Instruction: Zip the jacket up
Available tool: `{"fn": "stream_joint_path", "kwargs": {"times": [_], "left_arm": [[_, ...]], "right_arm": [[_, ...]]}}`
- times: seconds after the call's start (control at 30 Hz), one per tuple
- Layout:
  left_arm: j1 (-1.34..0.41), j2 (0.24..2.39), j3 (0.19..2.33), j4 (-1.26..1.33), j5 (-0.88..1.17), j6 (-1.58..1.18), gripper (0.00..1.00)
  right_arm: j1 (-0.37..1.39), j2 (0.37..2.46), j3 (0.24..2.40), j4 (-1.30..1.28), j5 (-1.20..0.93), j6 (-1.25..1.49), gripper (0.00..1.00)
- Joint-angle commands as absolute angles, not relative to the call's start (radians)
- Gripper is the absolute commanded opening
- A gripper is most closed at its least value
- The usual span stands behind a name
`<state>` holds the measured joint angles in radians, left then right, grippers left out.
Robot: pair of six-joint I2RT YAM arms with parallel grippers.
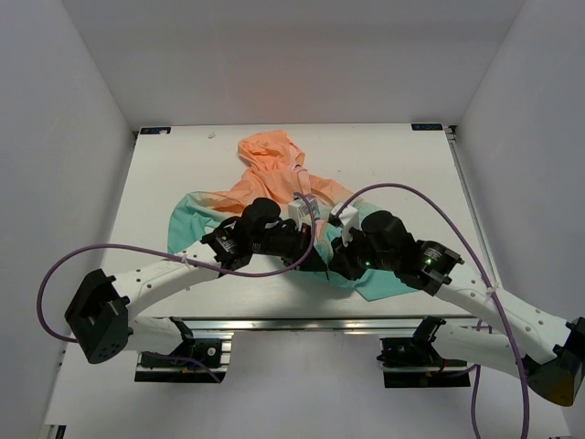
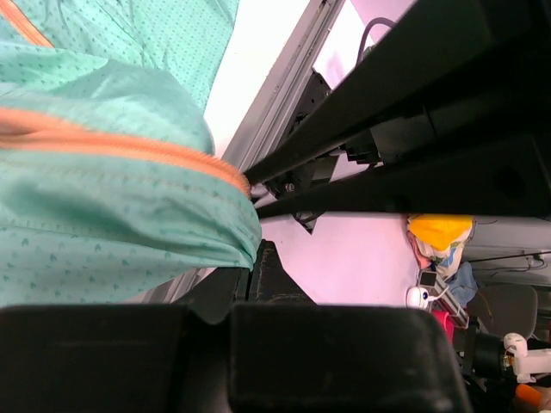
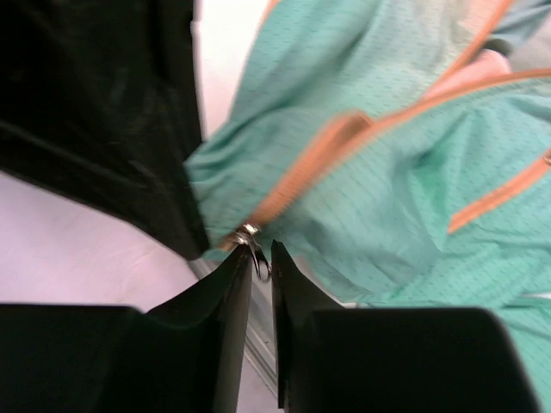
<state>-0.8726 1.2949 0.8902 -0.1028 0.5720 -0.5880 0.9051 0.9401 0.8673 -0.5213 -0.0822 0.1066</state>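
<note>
The jacket [image 1: 271,166] lies on the white table, peach hood at the far side and teal hem near the front edge. My left gripper [image 1: 307,243] is at the hem's middle. In the left wrist view it [image 2: 248,263] is shut on the teal hem fabric [image 2: 112,206], just below the orange zipper [image 2: 129,148]. My right gripper [image 1: 336,256] sits beside it on the right. In the right wrist view its jaws [image 3: 261,258] are nearly closed around the small metal zipper pull [image 3: 255,245] at the bottom end of the orange zipper [image 3: 301,172].
The table's front edge with its metal rail [image 1: 302,322] runs just below both grippers. Purple cables [image 1: 411,194] loop over the arms. White walls enclose the table on three sides.
</note>
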Motion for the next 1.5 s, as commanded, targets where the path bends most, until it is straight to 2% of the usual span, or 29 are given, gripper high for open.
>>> {"fn": "stream_joint_path", "kwargs": {"times": [0.0, 0.13, 0.17, 0.27, 0.37, 0.47, 0.5, 1.0, 1.27, 1.37, 1.47], "left_arm": [[-0.877, 1.258, 0.887, -0.087, 0.603, -0.58, 0.0], [-0.877, 1.255, 0.887, -0.09, 0.601, -0.577, 0.0], [-0.877, 1.252, 0.887, -0.092, 0.603, -0.575, 0.0], [-0.879, 1.25, 0.885, -0.092, 0.606, -0.575, 0.0], [-0.879, 1.252, 0.888, -0.089, 0.612, -0.569, 0.0], [-0.877, 1.258, 0.891, -0.095, 0.618, -0.568, 0.0], [-0.877, 1.261, 0.891, -0.1, 0.62, -0.568, 0.0], [-0.879, 1.304, 0.877, -0.374, 0.557, -0.591, 0.0], [-0.879, 1.299, 0.831, -0.391, 0.568, -0.626, 0.0], [-0.879, 1.31, 0.815, -0.4, 0.569, -0.638, 0.0], [-0.879, 1.313, 0.816, -0.407, 0.563, -0.641, 0.0]], "right_arm": [[0.907, 0.928, 0.865, -0.468, -0.187, 0.074, 0.23], [0.907, 0.923, 0.862, -0.486, -0.149, 0.074, 0.26], [0.907, 0.922, 0.862, -0.488, -0.135, 0.081, 0.29], [0.907, 0.923, 0.865, -0.488, -0.11, 0.086, 0.29], [0.907, 0.922, 0.864, -0.476, -0.101, 0.091, 0.12], [0.907, 0.92, 0.865, -0.46, -0.094, 0.089, 0.01], [0.907, 0.92, 0.865, -0.46, -0.086, 0.09, 0.0], [0.907, 1.002, 0.992, -0.586, 0.213, 0.159, 0.0], [0.907, 1.042, 1.003, -0.488, 0.385, 0.23, 0.0], [0.907, 1.031, 0.988, -0.45, 0.384, 0.221, 0.0], [0.907, 1.035, 0.97, -0.457, 0.264, 0.143, 0.0]]}}
